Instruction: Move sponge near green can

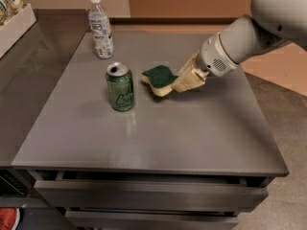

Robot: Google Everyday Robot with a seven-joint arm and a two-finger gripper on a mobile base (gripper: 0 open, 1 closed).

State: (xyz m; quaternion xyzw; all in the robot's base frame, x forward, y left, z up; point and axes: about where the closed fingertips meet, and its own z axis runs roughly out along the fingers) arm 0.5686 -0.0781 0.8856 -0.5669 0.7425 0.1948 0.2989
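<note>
The green can (120, 86) stands upright on the grey table (158, 133), left of centre, its silver top showing. The sponge (158, 78), dark green on top with a pale yellow layer under it, is just right of the can, a small gap between them. My gripper (180, 80) comes in from the right on the white arm (249, 32). Its cream fingers (188, 79) are shut on the sponge's right end and hold it low over the table.
A clear plastic bottle (100, 27) with a white cap stands at the table's back left. A white box (14, 25) of packets sits on the counter at far left. Drawers (148, 195) run below the table's front edge.
</note>
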